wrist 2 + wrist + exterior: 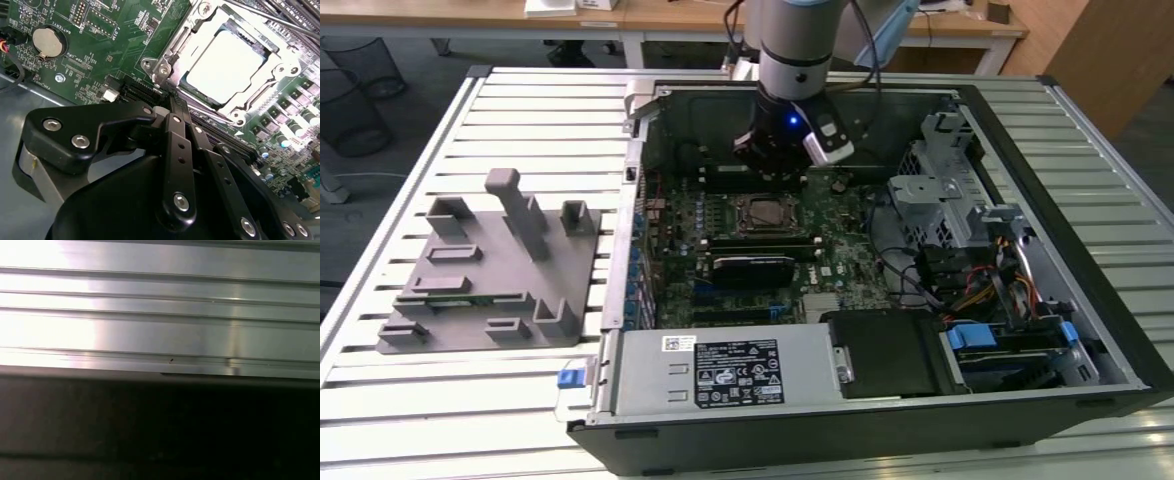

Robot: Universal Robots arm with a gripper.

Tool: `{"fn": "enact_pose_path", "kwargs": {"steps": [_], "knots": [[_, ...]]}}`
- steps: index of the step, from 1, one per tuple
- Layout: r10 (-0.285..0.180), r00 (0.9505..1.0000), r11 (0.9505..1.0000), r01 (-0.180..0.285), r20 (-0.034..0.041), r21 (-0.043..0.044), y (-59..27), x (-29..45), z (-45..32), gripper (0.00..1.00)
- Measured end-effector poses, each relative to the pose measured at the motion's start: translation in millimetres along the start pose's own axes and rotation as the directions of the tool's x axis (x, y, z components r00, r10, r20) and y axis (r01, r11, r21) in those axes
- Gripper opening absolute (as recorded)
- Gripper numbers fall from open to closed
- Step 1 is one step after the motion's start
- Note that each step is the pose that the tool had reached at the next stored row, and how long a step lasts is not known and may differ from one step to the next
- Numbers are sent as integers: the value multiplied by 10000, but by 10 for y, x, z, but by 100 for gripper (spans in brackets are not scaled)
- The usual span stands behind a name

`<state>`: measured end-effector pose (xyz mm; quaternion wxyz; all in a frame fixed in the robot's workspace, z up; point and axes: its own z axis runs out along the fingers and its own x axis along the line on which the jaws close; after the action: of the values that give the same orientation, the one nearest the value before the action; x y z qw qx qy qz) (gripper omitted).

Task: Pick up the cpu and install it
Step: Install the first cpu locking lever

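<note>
- The tool hangs inside the open computer case, low over the motherboard; in the second wrist view its black fingers are drawn close together with nothing between them.
- The cpu sits in its socket frame, just ahead of the fingertips, apart from them.
- The case lies on a ribbed metal tabletop, beside a grey fixture.

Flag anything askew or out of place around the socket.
Nothing stands out. The cpu lies flat and square inside the socket frame, pale top up. The pincer hangs beside the socket, above the motherboard, holding nothing.
</note>
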<state>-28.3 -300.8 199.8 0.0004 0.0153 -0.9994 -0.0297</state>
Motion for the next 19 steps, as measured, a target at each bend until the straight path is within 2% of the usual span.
{"fn": "enact_pose_path", "kwargs": {"steps": [8, 15, 19], "knots": [[0, 10000, 10000, 0, -1, -1, -1, -8, 12, 11], [1, 10000, 10000, -1, -1, 0, 1, -8, -11, 11], [0, 10000, 10000, 0, -4, 74, 0, -8, 1, 11]]}}
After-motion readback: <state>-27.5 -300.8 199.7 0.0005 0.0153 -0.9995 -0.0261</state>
